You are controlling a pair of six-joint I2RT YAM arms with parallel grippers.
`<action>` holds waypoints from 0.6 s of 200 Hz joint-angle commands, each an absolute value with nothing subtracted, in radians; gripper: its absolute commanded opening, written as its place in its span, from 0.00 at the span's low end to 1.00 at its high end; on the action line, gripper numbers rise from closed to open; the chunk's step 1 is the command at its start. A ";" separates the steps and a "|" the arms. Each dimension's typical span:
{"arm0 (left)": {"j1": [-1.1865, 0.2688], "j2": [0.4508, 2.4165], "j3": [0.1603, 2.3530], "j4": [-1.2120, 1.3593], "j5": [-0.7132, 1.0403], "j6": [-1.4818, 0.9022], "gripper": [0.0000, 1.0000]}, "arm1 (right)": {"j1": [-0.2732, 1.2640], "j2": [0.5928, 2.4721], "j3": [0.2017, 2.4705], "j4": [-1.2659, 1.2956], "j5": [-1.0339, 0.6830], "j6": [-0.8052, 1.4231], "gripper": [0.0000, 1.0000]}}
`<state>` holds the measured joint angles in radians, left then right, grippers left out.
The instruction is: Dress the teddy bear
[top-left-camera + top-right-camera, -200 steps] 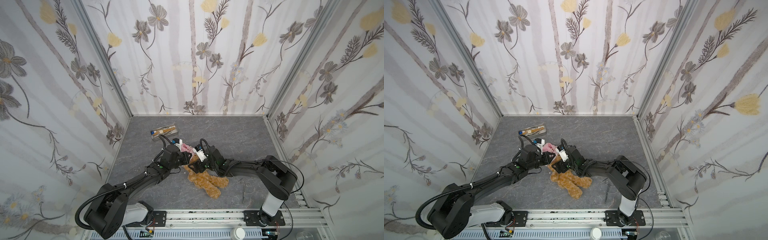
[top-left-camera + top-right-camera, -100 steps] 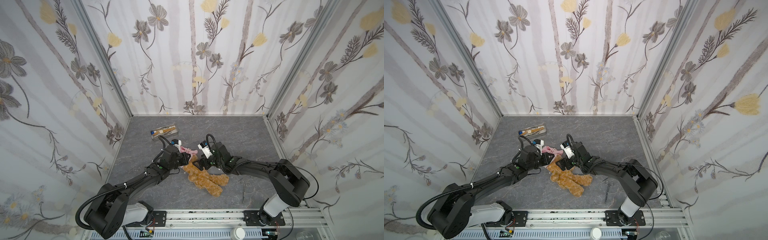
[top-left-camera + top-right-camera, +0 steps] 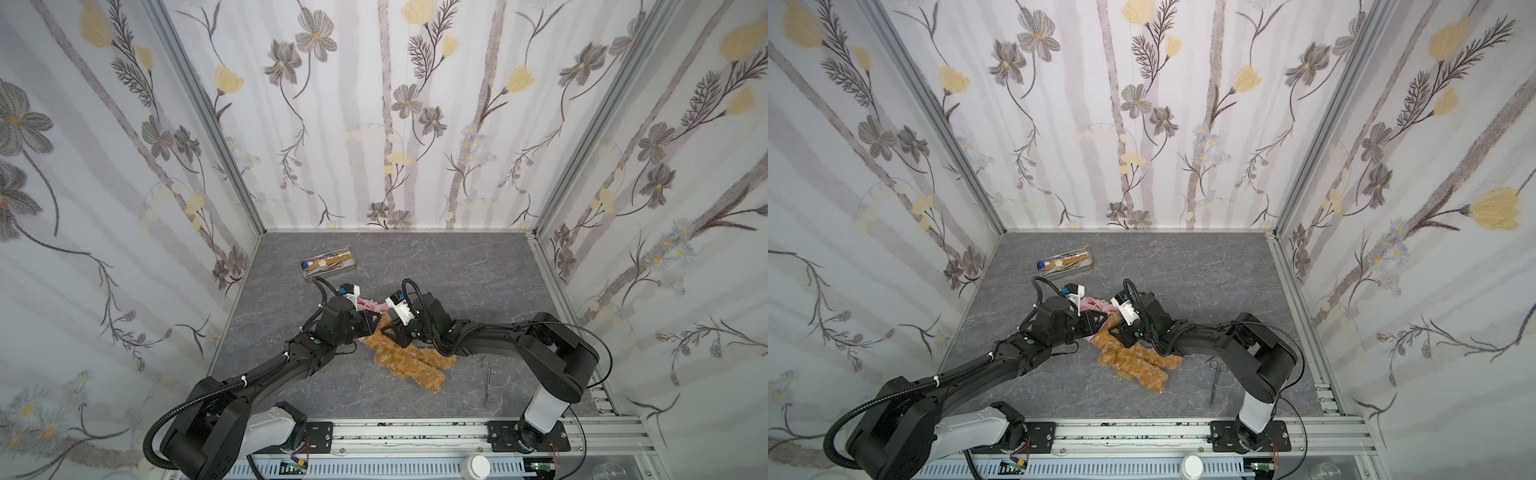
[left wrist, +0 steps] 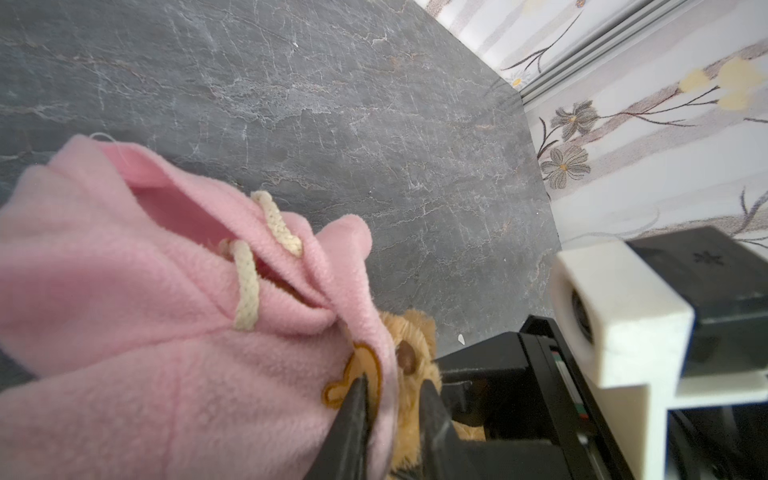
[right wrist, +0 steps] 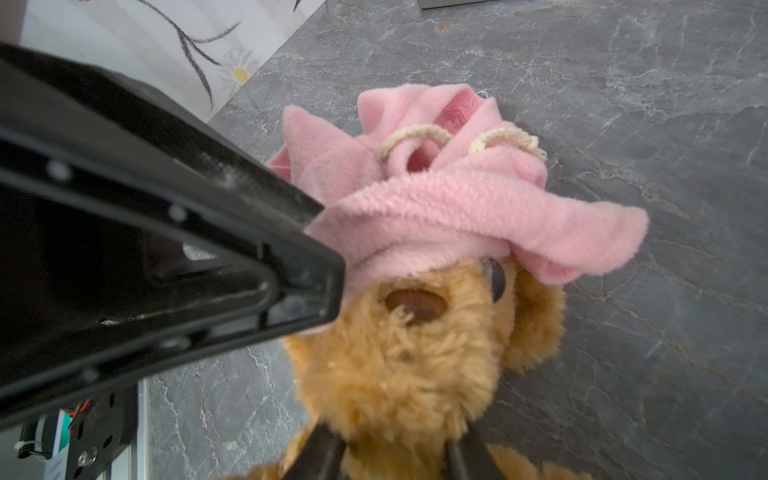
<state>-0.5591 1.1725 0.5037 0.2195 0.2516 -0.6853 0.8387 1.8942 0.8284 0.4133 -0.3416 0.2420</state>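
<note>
The teddy bear [image 3: 409, 361] [image 3: 1138, 361] lies on its back on the grey floor, head toward the back. A pink shirt [image 3: 370, 305] [image 3: 1096, 304] with cream cords lies bunched over the top of its head [image 5: 399, 365], covering the brow. My right gripper [image 5: 395, 453] [image 3: 388, 331] is closing on the bear's neck, one finger on each side. My left gripper [image 4: 392, 415] [image 3: 373, 322] stands narrowly open at the shirt's [image 4: 145, 311] hem by the orange emblem. The hem and the bear's fur [image 4: 415, 353] sit between its jaws.
A metal tray [image 3: 328, 264] [image 3: 1064, 262] of small tools sits at the back left. Scissors [image 3: 490, 378] [image 3: 1216, 376] lie on the floor right of the bear, near the right arm's base. Both arms cross low over the middle of the floor.
My right gripper has narrowed around the bear's neck and is still closing. My left gripper's jaws have parted a little at the shirt's hem.
</note>
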 commanded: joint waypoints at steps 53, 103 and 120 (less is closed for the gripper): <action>-0.507 1.084 0.495 0.170 0.258 -0.671 0.61 | 0.830 1.832 0.809 0.376 -0.351 -0.073 0.16; -0.480 1.073 0.552 0.071 0.266 -0.622 0.63 | 0.873 1.827 0.804 0.334 -0.246 -0.131 0.14; -0.469 1.065 0.569 0.027 0.247 -0.593 0.62 | 0.888 1.825 0.799 0.340 -0.221 -0.137 0.13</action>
<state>-0.4808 1.0756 0.5449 0.0914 0.2661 -0.6453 0.8734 1.8328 0.8032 0.3447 -0.2768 -0.0879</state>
